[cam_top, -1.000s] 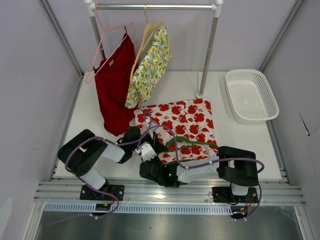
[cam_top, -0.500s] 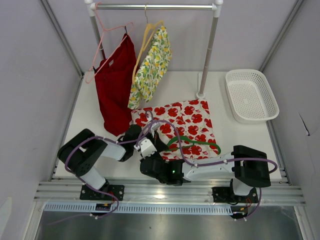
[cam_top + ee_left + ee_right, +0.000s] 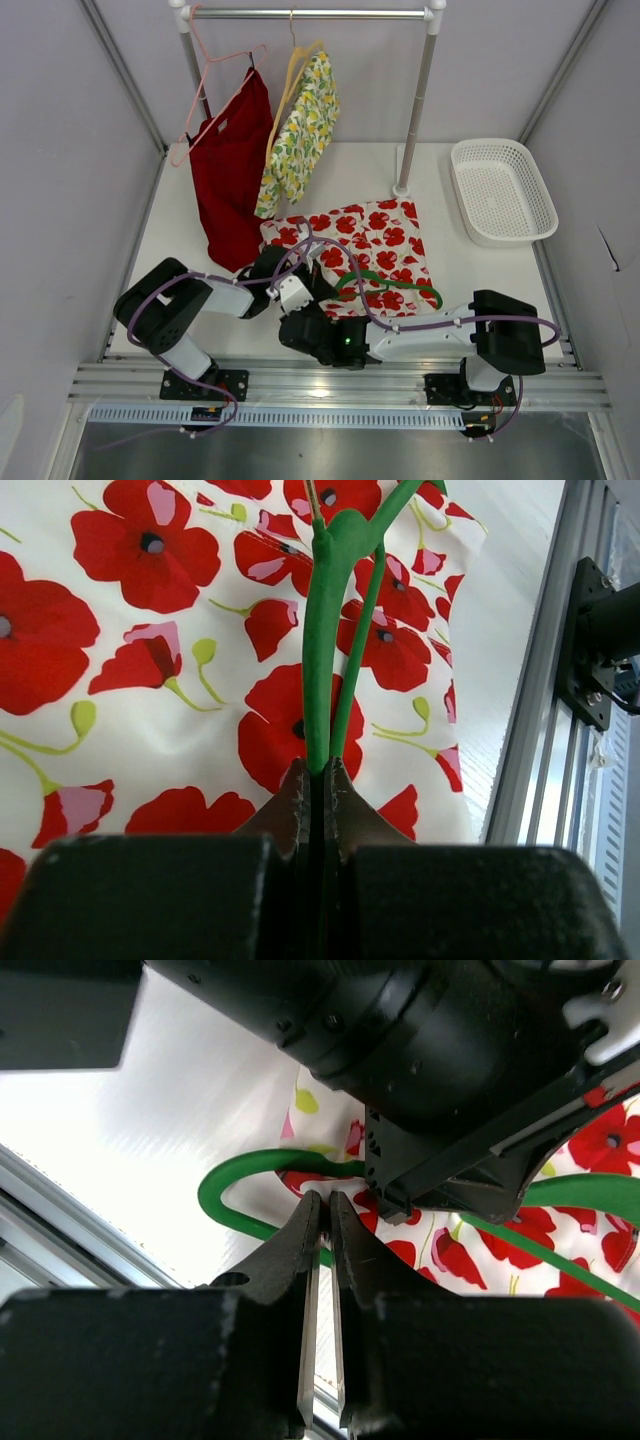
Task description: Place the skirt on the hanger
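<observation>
The skirt (image 3: 375, 240), white with red flowers, lies partly bunched on the table in front of the rack. The green hanger (image 3: 392, 283) lies across its near part. My left gripper (image 3: 322, 287) is shut on the hanger's green arm, with the skirt (image 3: 150, 670) flat below it. My right gripper (image 3: 316, 306) sits just under the left one, its jaws closed at the skirt's near edge (image 3: 480, 1250), inside the hanger's green bend (image 3: 260, 1160). The left gripper's black body hides much of the right wrist view.
A rail at the back holds a plain red garment (image 3: 230, 170) on a pink hanger and a lemon-print garment (image 3: 300, 130) on a yellow hanger. The rack's post (image 3: 412, 120) stands behind the skirt. A white basket (image 3: 500, 190) is at the right. A metal rail (image 3: 340, 385) runs along the near edge.
The skirt lies much as it did before. The right arm's elbow has swung right. The hanger has stayed in the left gripper.
</observation>
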`<state>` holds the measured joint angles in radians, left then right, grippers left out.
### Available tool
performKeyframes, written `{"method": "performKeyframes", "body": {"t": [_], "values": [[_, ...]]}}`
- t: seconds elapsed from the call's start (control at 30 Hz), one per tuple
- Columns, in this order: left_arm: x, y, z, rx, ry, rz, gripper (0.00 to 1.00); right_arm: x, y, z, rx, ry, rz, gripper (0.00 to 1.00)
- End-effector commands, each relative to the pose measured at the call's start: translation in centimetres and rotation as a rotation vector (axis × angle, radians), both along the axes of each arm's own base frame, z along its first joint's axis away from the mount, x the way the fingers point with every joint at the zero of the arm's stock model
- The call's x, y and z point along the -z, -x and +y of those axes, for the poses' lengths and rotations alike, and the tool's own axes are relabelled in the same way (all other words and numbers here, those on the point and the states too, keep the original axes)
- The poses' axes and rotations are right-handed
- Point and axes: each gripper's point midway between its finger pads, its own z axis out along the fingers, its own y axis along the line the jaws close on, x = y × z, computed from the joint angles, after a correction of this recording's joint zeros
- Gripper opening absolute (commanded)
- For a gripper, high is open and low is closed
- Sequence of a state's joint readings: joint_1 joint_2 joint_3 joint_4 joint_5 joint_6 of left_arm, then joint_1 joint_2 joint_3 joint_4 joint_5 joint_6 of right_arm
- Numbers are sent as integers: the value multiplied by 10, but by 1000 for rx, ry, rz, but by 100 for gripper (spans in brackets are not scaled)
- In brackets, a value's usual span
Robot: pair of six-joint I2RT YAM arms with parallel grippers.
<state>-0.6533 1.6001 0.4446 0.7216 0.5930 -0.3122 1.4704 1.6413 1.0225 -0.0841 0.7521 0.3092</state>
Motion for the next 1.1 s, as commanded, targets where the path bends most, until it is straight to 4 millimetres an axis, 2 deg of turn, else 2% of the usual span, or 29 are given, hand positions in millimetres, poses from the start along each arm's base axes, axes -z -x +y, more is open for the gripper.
{"method": "performKeyframes", "body": {"t": [0.0,0.37,0.7,0.9,1.07], "values": [[22,-5,12,-30,-128,-35,0,-64,-5,17,19,-155,-48,10],[19,-18,7,-43,-184,-79,0,-80,-6,12,10,-159,-36,10],[7,-35,-1,-78,-172,-105,0,-55,14,1,-4,-136,36,9],[6,-42,6,-112,-219,-123,0,-45,32,-6,-34,-142,87,8],[2,-41,13,-134,-232,-135,0,-34,45,-24,-35,-120,113,8]]}}
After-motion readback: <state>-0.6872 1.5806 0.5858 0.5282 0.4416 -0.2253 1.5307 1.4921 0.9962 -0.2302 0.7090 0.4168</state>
